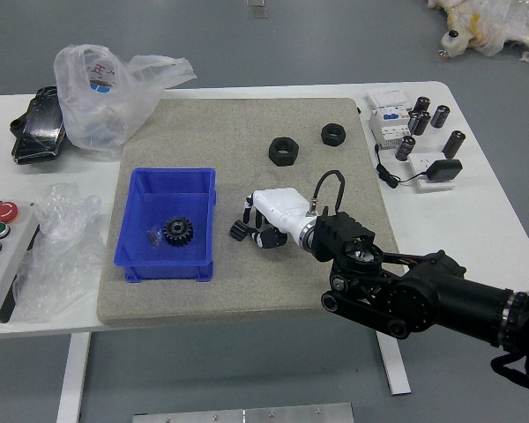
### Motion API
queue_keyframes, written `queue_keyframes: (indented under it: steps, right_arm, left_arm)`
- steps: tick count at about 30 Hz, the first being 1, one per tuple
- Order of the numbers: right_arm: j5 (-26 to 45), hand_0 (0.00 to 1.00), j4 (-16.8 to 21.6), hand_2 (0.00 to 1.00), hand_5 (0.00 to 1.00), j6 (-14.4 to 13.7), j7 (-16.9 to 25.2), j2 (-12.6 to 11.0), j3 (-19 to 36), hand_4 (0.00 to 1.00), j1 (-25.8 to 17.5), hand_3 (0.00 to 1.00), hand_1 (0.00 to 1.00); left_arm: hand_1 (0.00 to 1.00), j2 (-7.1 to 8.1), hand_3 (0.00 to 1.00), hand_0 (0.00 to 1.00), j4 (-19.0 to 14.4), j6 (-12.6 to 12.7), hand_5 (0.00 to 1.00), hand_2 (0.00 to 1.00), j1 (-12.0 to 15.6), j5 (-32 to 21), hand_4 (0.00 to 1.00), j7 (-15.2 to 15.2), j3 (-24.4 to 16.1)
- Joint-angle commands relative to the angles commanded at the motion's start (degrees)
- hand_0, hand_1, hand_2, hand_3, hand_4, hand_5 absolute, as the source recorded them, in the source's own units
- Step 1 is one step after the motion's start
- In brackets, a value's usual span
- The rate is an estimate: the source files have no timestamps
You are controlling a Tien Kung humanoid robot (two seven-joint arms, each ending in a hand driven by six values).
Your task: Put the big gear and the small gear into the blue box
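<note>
Black in finish, reached in from the right side with the right arm (406,300), crossing the near edge of the white table (463,233). Extended the right hand (286,213) leftward over the beige mat (238,298). Curled the fingers inward to a nearly closed position, with thumb and fingers brought together at the small gear (239,230). Had hold of the small gear at the fingertips, in a tilted attitude, with the gripped end partly hidden; could not determine grip firmness. Located the small gear just to the right of the blue box (167,272), outside it. Contained the big gear (177,231) within the blue box, toward the right wall, with a small clear item (155,236) beside it. Carried a button panel (11,256) at the left edge of the table, next to crumpled clear film (60,251). Held two black nuts on the mat beyond the hand: a nearer nut (283,152) and a farther nut (333,135) to its right. Supported a black adapter (443,170), black cylinders (455,143) and a white device (390,119) at the far right. Bore a black package (40,132) and a translucent bag (106,101) at the far left. Showed a plastic-wrapped item (483,25) on the floor beyond.
</note>
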Motion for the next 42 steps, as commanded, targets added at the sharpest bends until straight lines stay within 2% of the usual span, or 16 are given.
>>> queue_keyframes:
  steps: [14,15,19,20,26,27,32,33,38,39,42]
  right_arm:
    - [-0.4,0.296,-0.11,0.311,0.002,-1.37,1.04,-1.57,2.67,0.109,0.11,0.356,0.455]
    - [-0.33,0.317,0.03,0.513,0.099,-1.09,1.15,-1.65,2.9,0.173,0.08,0.547,0.516]
    - [-0.35,0.317,1.06,0.513,0.099,1.05,1.3,-1.55,3.79,0.173,0.04,0.547,0.516]
    - [-0.46,0.343,1.37,0.78,0.147,1.53,1.3,-1.45,3.98,0.581,0.03,0.844,0.603]
    - [-0.97,0.343,3.62,0.78,0.147,4.12,0.98,-1.23,4.78,0.581,-0.15,0.844,0.603]
    - [-1.05,0.345,3.94,0.803,0.223,4.42,0.93,-1.25,4.86,0.709,-0.16,0.878,0.611]
    - [-1.36,0.345,4.59,0.803,0.223,5.12,0.63,-1.3,4.79,0.709,-0.21,0.878,0.611]
    - [-1.34,0.343,4.58,0.801,0.303,5.23,0.59,-1.3,4.69,0.769,-0.22,0.873,0.61]
    - [-0.98,0.343,4.29,0.801,0.303,5.87,0.39,-1.17,3.88,0.769,-0.25,0.873,0.61]
    - [-0.89,0.342,4.2,0.79,0.425,5.96,0.35,-1.09,3.68,0.868,-0.26,0.86,0.61]
    - [-0.58,0.342,3.83,0.79,0.425,6.1,0.27,-0.78,2.96,0.868,-0.28,0.86,0.61]
  left_arm:
    - [0.642,0.01,0.683,0.637,-0.01,0.09,0.281,0.615,0.02,-0.33,0.636,-0.54,0.15]
    - [0.642,0.01,0.682,0.637,-0.01,0.1,0.283,0.616,0.04,-0.29,0.637,-0.5,0.12]
    - [0.642,-0.05,0.682,0.637,-0.03,0.1,0.283,0.616,0.09,0.01,0.637,-0.3,-0.12]
    - [0.642,-0.06,0.681,0.636,-0.03,0.09,0.289,0.616,0.09,0.03,0.639,-0.3,-0.13]
    - [0.642,-0.04,0.681,0.636,-0.04,0.12,0.289,0.616,0.1,0.17,0.639,-0.24,-0.22]
    - [0.642,-0.03,0.68,0.635,-0.05,0.12,0.307,0.617,0.13,0.25,0.64,-0.17,-0.3]
    - [0.642,-0.01,0.68,0.635,-0.08,0.14,0.307,0.617,0.19,0.58,0.64,0.06,-0.61]
    - [0.642,0.0,0.678,0.634,-0.07,0.14,0.308,0.617,0.18,0.59,0.641,0.05,-0.61]
    - [0.642,-0.01,0.678,0.634,-0.05,0.13,0.308,0.617,0.1,0.59,0.641,-0.03,-0.56]
    - [0.642,-0.03,0.671,0.634,-0.05,0.12,0.308,0.616,0.1,0.61,0.64,-0.02,-0.57]
    - [0.642,-0.06,0.671,0.634,-0.06,0.1,0.308,0.616,0.11,0.66,0.64,0.02,-0.6]
